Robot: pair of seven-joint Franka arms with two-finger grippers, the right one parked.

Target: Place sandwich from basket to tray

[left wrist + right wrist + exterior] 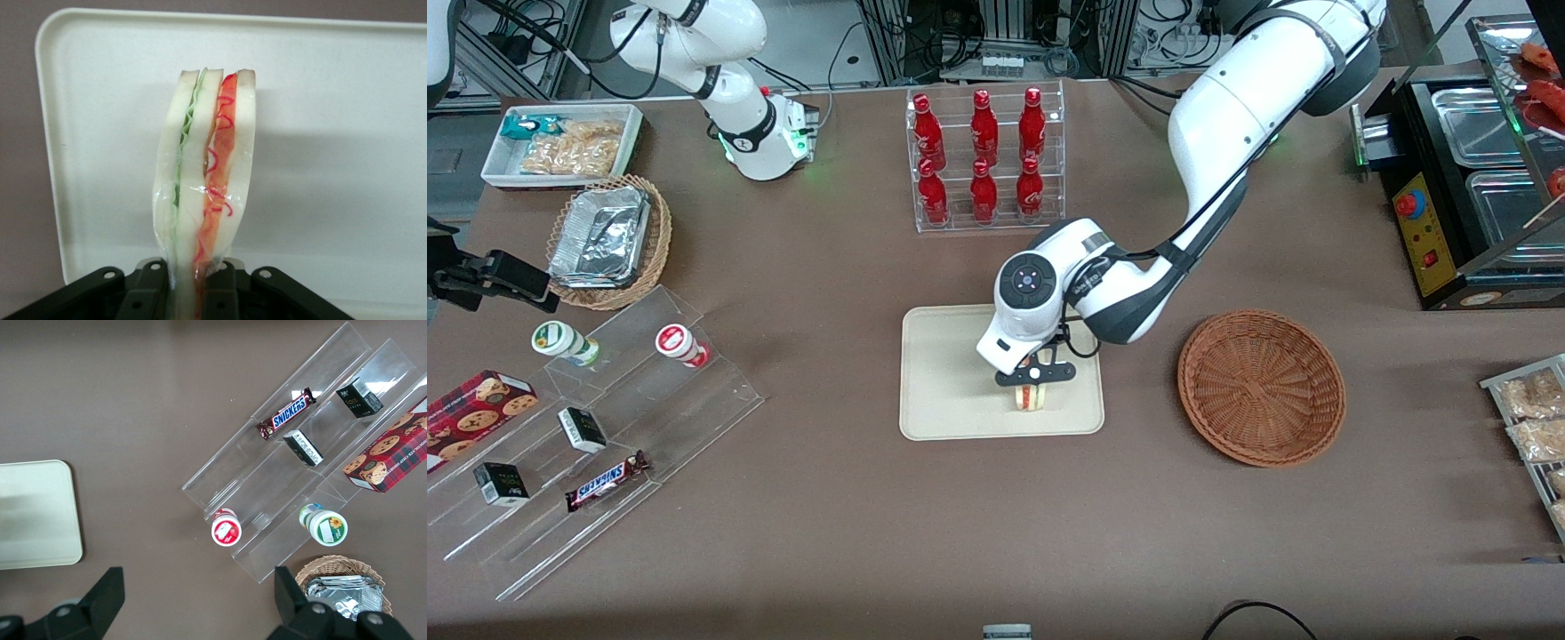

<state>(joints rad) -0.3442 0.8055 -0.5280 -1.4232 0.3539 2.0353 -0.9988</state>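
Jaws of the left gripper [1035, 377] clamp the sandwich [203, 180] by one end, its long axis running straight out from them, edge-on above the tray [934, 391]; the emptied basket [1261, 387] lies toward the working arm's end, nothing blocks set-down

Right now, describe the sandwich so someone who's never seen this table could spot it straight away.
Find the cream tray in the middle of the brown table, beside the empty reddish-brown basket. Over the tray, the gripper is shut on the sandwich. It is the only thing at the tray: a wrapped white-bread wedge with green and red filling.
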